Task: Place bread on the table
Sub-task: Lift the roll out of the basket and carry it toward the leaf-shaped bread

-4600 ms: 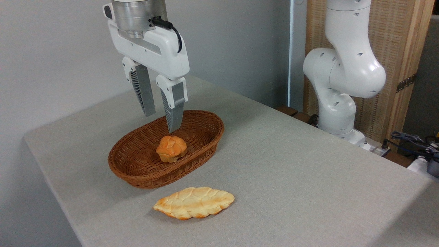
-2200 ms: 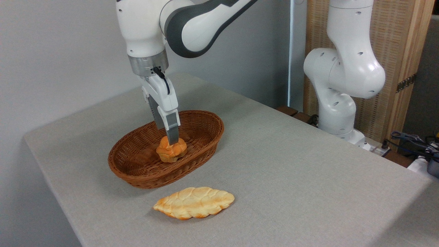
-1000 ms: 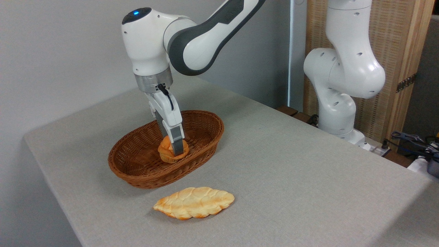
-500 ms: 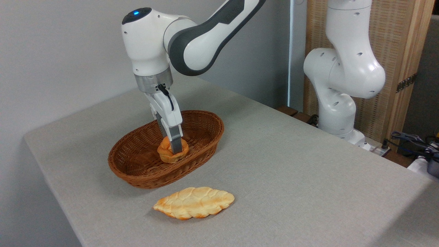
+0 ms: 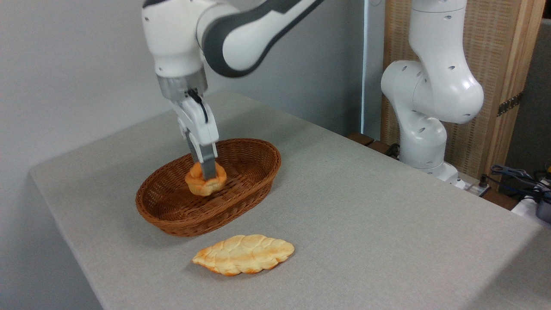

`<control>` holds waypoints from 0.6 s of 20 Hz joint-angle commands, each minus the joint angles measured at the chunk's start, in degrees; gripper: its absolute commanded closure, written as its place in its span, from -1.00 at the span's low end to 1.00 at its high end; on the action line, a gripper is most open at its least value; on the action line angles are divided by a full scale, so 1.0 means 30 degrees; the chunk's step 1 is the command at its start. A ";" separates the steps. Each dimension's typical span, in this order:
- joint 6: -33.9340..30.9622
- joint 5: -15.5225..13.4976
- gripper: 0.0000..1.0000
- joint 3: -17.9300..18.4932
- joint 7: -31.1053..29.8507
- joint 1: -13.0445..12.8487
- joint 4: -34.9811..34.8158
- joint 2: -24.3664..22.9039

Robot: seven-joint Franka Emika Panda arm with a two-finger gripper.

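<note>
The single fixed camera looks down across a grey worktop (image 5: pixel 366 224) from one corner. The hand (image 5: pixel 207 174) hangs straight down from the white and grey arm, over the left half of a brown wicker basket (image 5: pixel 254 189). It is closed on the bun (image 5: pixel 202 183): one grey finger (image 5: pixel 208 165) runs down the near side of the bun and presses into its top, and the other finger is hidden behind it. The bun sits at the very tip of the hand, a little below and to the left of the visible finger, with its orange-brown knotted top bulging out on both sides of that finger. It appears to be held clear of the basket floor, inside the ring of the rim and about level with it, though the small gap beneath it is hard to judge from this angle. The bun's outline is slightly blurred.

In front of the basket, near but apart from it, a pale braided loaf (image 5: pixel 243 254) lies flat on the worktop. At the right, beyond the far edge of the worktop, stands the white base of the arm (image 5: pixel 430 99) before a wooden slatted screen (image 5: pixel 499 56), with some cables (image 5: pixel 521 178) at the far right edge.
</note>
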 commanded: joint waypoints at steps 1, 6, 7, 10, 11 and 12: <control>-0.2740 -0.0440 0.20 0.1231 0.0122 -0.0046 0.3005 0.0071; -0.2599 0.0759 0.19 0.4156 0.2635 0.0042 0.3508 0.0071; -0.2511 0.0965 0.17 0.4859 0.3513 0.0042 0.3508 0.0100; -0.2510 0.1698 0.11 0.6736 0.6005 0.0042 0.3508 0.0655; -0.2481 0.1903 0.11 0.7292 0.6563 0.0042 0.3479 0.0831; -0.2481 0.2021 0.10 0.7791 0.7061 0.0042 0.3479 0.1065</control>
